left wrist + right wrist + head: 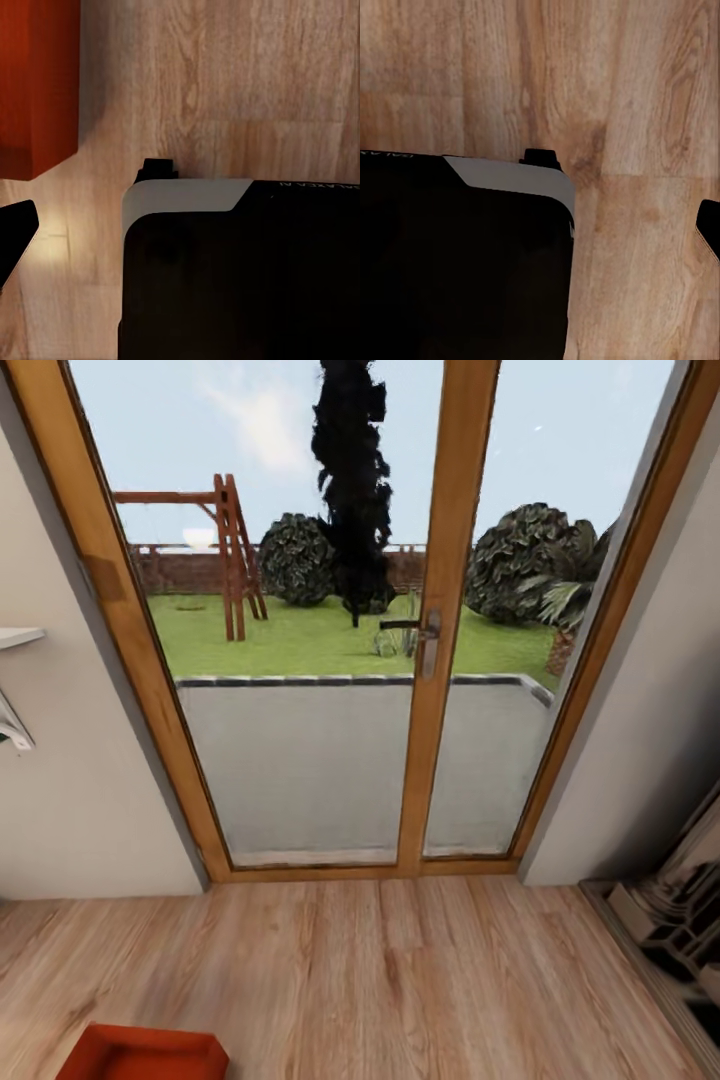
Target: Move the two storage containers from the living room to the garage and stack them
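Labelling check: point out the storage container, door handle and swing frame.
storage container (145, 1054), head view, its inner bottom.
door handle (402, 625), head view, the dark lever.
swing frame (236, 555), head view, the wooden ladder side.

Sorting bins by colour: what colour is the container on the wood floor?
Orange-red container; clearest in the head view.

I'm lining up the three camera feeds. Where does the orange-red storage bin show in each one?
Head view: the orange-red rectangular storage bin sits at the bottom edge, left of centre, on the light wood-plank floor.
Left wrist view: it fills the upper left corner, beside the robot's dark base.
Right wrist view: I can't find it; I see planks and the dark base.
Shared landmark: the wood-plank floor.
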